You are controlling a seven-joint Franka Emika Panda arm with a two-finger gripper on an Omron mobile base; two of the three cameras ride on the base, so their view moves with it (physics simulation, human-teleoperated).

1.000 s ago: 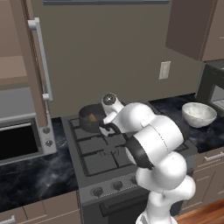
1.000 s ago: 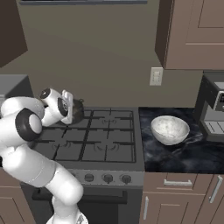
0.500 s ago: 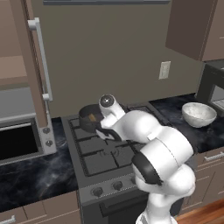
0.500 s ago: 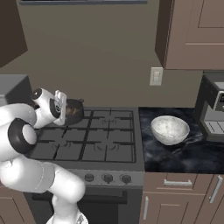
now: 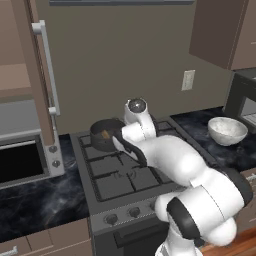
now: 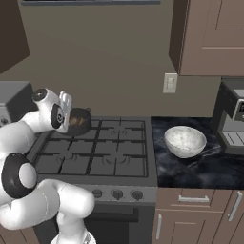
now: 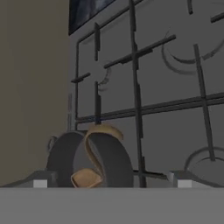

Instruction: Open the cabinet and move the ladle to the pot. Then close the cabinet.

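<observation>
your arm has shifted only a little at the stove's back left corner over the last second, and your gripper [image 7: 111, 183] now hangs by the pot [image 5: 106, 134] with its jaws spread wide and nothing between them. the ladle [image 7: 94, 153] already lies inside the pot, its oval bowl on the pot floor and its curved handle arching over the rim, so the moving step looks done. from the tool, the pot sits just ahead and slightly to one side, close under the fingertips. the cabinet [image 5: 30, 75] door stands open, up and well away to the arm's left, above the microwave [image 5: 25, 150]. closing that door is probably what remains.
</observation>
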